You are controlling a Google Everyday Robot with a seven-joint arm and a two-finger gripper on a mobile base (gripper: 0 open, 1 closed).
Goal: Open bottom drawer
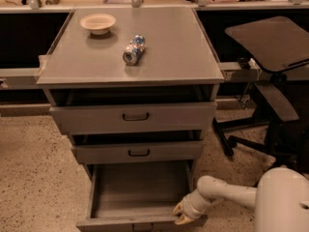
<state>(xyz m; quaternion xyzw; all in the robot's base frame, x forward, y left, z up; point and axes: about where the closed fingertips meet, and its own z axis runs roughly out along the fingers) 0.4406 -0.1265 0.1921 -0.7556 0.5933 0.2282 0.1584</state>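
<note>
The bottom drawer (137,197) of the grey metal cabinet stands pulled far out, showing its plain grey inside; its front lies at the frame's lower edge with a small dark handle (143,226) partly cut off. My gripper (182,214), on a white arm reaching in from the right, rests at the right end of the drawer's front rim, touching it. Above it are the mid-sized drawer front (138,152) and the widest drawer front (135,116), both slightly out.
On the cabinet top (169,57) stand a cream bowl (98,22) and a can lying on its side (133,49). A dark office chair (270,81) stands close on the right. A counter runs along the back. The floor is speckled.
</note>
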